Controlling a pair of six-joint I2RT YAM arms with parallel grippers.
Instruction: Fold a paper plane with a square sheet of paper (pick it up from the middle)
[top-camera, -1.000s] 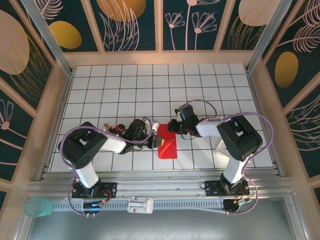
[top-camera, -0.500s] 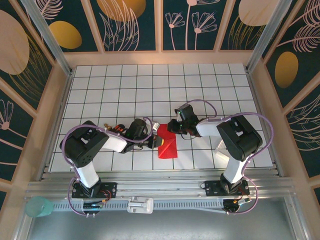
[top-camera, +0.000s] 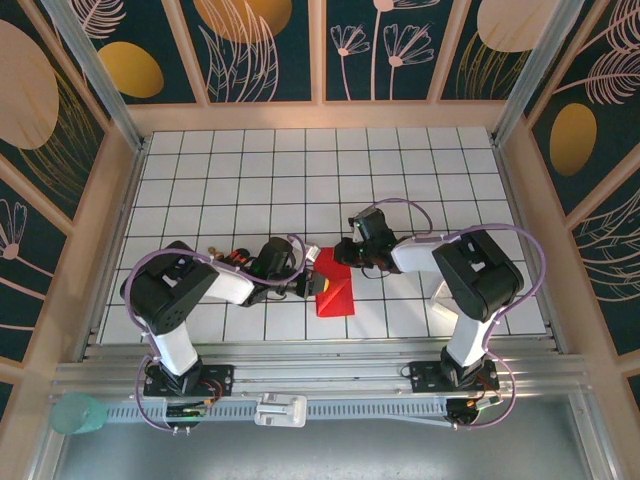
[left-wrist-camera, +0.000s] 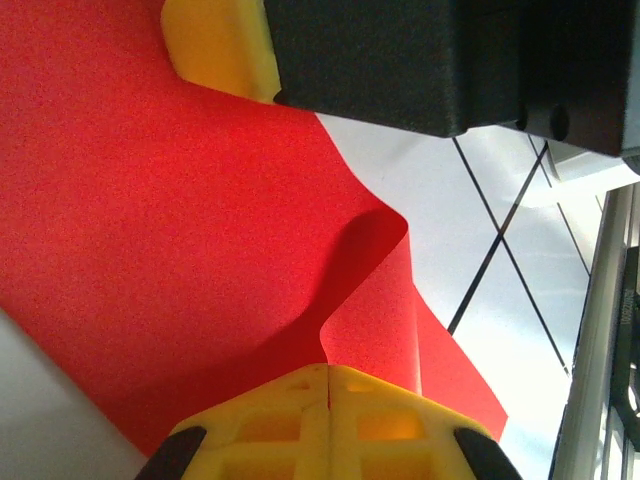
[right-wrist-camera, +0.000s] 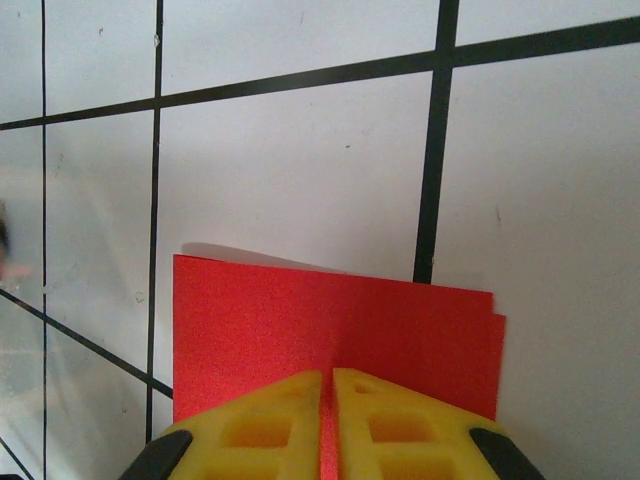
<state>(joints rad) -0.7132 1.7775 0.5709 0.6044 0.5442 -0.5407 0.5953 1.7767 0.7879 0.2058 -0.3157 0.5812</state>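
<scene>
Square sheet of thin bright-red paper (top-camera: 336, 298) is found lower centre of the top view, btwn the two arms, on the white tiled table w/ black grid lines (top-camera: 400, 180).

Task is judged early-to-mid. At least one fold appears done: two layers w/ slightly offset edges are shown at the right side of the sheet (right-wrist-camera: 300, 320) in the right wrist view. No pointed dart is formed yet, so nose and wing creases are presumably left.

A buckled ridge of the sheet (left-wrist-camera: 150, 220) is pinched by the left gripper (left-wrist-camera: 328, 400), whose yellow pads (left-wrist-camera: 380, 420) are pressed flush together. Flat paper lies under the right gripper (right-wrist-camera: 327, 410), jaws nearly shut w/ red visible in the slit.

Paper is matte, fine-grained and limp; an S-shaped wave is thrown in it near the left gripper. Pads are moulded w/ lattice cut-outs. Table surface is smooth, faintly specked.
</scene>
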